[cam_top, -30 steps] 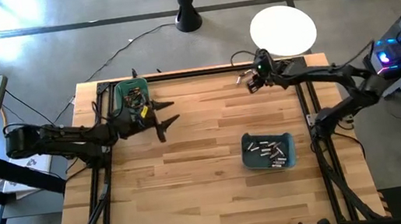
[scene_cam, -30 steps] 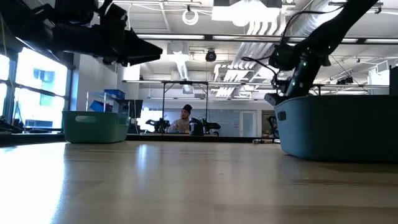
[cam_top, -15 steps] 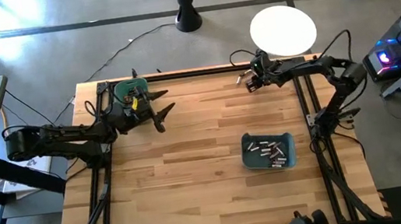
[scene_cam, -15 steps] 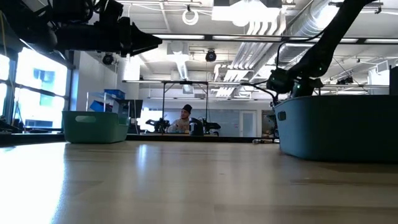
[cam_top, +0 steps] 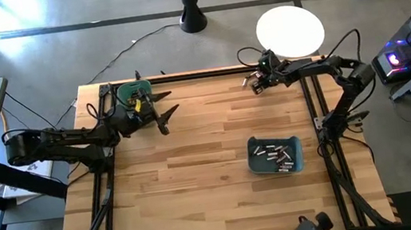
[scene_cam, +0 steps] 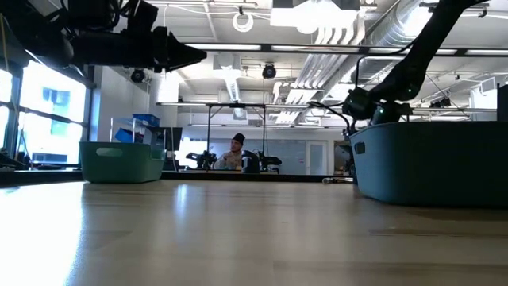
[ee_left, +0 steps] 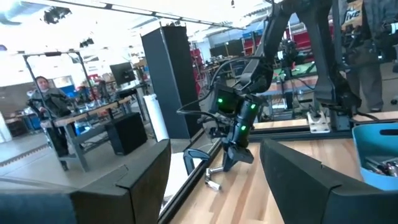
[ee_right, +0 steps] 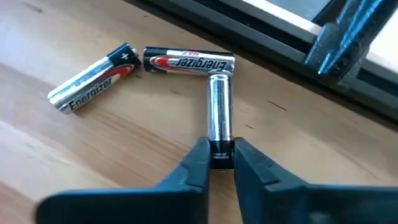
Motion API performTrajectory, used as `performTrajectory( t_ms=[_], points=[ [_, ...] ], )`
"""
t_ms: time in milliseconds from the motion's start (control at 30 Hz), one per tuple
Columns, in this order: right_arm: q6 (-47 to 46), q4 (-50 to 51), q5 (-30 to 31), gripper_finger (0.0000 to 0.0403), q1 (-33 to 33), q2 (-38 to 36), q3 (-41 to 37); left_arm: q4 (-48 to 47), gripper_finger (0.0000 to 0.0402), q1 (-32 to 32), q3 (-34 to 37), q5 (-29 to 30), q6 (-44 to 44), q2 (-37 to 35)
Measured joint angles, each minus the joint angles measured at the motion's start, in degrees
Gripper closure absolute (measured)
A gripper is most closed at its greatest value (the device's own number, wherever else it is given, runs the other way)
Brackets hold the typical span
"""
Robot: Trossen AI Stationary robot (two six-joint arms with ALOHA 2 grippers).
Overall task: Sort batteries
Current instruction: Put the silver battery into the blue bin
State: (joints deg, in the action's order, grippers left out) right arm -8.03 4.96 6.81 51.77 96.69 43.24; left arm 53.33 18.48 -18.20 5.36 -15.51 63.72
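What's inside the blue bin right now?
The blue bin holds several silvery batteries lying loose on its floor, seen from above. The exact count is unclear, and any cells tucked under others cannot be seen.

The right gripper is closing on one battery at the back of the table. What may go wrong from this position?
1. The right gripper pinches only the dark end of the battery, so it may slip or swing when lifted.
2. That battery's far tip is touching or almost touching a second battery, with a third beside it; a skewed lift could roll them toward the table's back rail.
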Motion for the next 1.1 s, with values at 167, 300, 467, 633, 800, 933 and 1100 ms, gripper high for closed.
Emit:
performTrajectory(
  t_ms=[167,300,467,633,800,933,1100],
  points=[
    [1.4,2.9,6.5,0.0382,-5.0,-2.2,-0.2,-2.6,0.0163,-1.2,0.0,-0.1,3.6,0.0],
    [-0.6,9.4,15.3,0.0383,-15.5,-9.8,-0.1,-5.4,0.0163,-3.8,0.0,-0.2,6.9,0.0],
    [-11.8,23.5,19.9,0.0383,-32.6,-22.5,-0.1,-9.0,0.0163,-8.6,0.0,-0.3,12.9,0.0],
    [-28.2,32.0,18.8,0.0383,-53.4,-31.6,-0.1,-10.2,0.0163,-13.8,0.0,-0.3,13.8,0.0],
    [-40.6,32.6,15.0,0.0383,-71.1,-30.1,-0.1,-8.1,0.0163,-16.8,0.0,-0.3,11.7,0.0],
    [-46.6,35.6,8.0,0.0383,-77.3,-25.7,-0.1,-5.4,0.0163,-17.2,0.0,-0.2,9.4,0.0],
    [-47.4,41.7,-0.7,0.0379,-77.0,-19.1,-0.1,-3.2,0.0163,-17.2,0.0,-0.2,8.9,0.0]
  ],
)
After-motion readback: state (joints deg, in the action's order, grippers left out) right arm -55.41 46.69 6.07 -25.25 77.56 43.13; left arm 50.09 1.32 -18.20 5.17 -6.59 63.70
